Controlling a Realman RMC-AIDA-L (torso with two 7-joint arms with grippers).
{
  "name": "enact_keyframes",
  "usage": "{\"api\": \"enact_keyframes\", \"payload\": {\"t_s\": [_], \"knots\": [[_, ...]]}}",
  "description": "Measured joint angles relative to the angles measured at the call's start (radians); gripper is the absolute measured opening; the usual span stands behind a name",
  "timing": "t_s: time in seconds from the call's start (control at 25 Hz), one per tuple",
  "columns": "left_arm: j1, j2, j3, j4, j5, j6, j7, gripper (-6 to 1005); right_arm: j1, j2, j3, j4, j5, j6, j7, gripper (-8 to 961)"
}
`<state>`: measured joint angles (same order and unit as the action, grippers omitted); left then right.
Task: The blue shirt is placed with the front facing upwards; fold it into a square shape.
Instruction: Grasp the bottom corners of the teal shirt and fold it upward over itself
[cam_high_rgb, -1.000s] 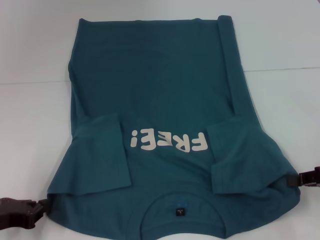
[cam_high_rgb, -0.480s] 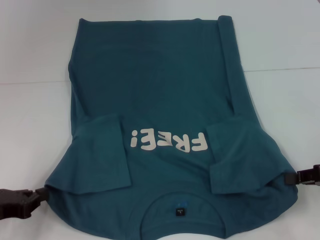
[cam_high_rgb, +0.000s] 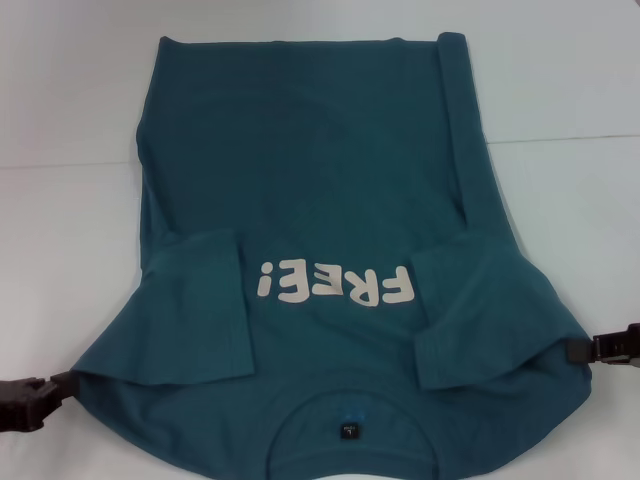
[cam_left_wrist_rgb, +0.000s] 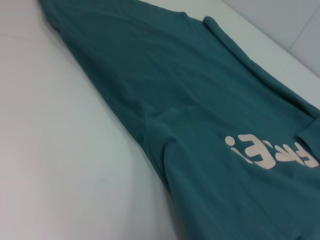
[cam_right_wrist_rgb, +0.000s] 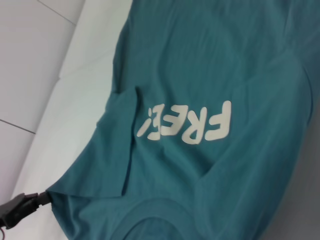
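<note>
The blue shirt lies front up on the white table, collar nearest me, both sleeves folded in over the chest. The off-white "FREE!" lettering sits between the sleeves, and the black label shows inside the collar. My left gripper is shut on the shirt's left shoulder corner and holds it raised. My right gripper is shut on the right shoulder corner. The shirt fills the left wrist view and the right wrist view, where the left gripper pinches the corner.
The white table has a seam running across behind the shirt's middle. The shirt's right side edge is rolled into a long ridge toward the far hem. Bare table lies on both sides of the shirt.
My left gripper has moved outward to the left and up, drawing the left shoulder corner with it. My right gripper has risen slightly. The collar has slid a little toward me.
</note>
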<state>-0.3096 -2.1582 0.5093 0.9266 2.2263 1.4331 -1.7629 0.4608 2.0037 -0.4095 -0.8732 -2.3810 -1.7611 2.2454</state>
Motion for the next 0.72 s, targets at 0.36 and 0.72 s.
{"api": "enact_keyframes", "payload": {"t_s": [0.36,0.72], "knots": [[-0.001,0.019,-0.024,0.009,-0.007,0.072,-0.094,1,-0.014,0.005,0.015,0.002,0.029,-0.044,0.007,34],[-0.005,0.042,-0.152,0.002,-0.011,0.179,-0.092,1,-0.065,-0.005,0.071,0.009,0.03,-0.062,0.009,34]]}}
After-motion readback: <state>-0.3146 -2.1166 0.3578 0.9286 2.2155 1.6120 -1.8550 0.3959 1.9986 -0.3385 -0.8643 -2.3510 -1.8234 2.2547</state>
